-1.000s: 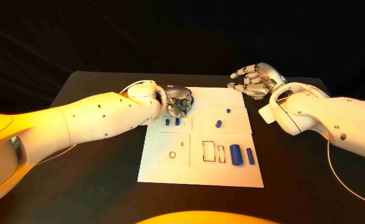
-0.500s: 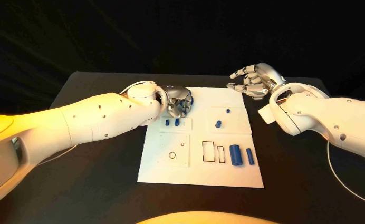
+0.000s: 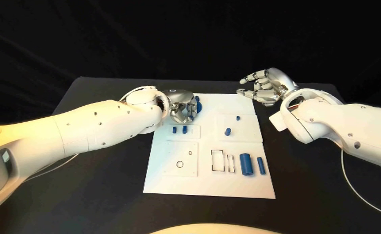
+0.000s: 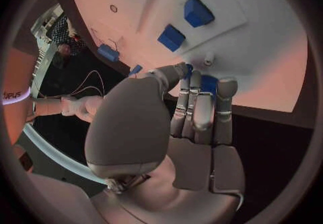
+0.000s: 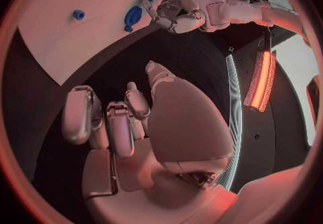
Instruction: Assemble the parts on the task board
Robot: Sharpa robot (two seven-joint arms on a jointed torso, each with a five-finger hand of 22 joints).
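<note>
We are closing our left hand [image 3: 183, 108] on a blue part [image 3: 197, 103] at the task board's [image 3: 208, 181] far-left corner; actual grip we cannot confirm. Our right hand [image 3: 266, 86] is hovering off-board, fingers curled, holding nothing. We judge a firm pinch necessary before lifting.

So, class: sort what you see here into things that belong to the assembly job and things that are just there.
Belongs to the job:
- task board
- blue parts
- blue part at the left hand

Just there:
- black table
- right hand, off the board
- thin cable by the right arm
</note>
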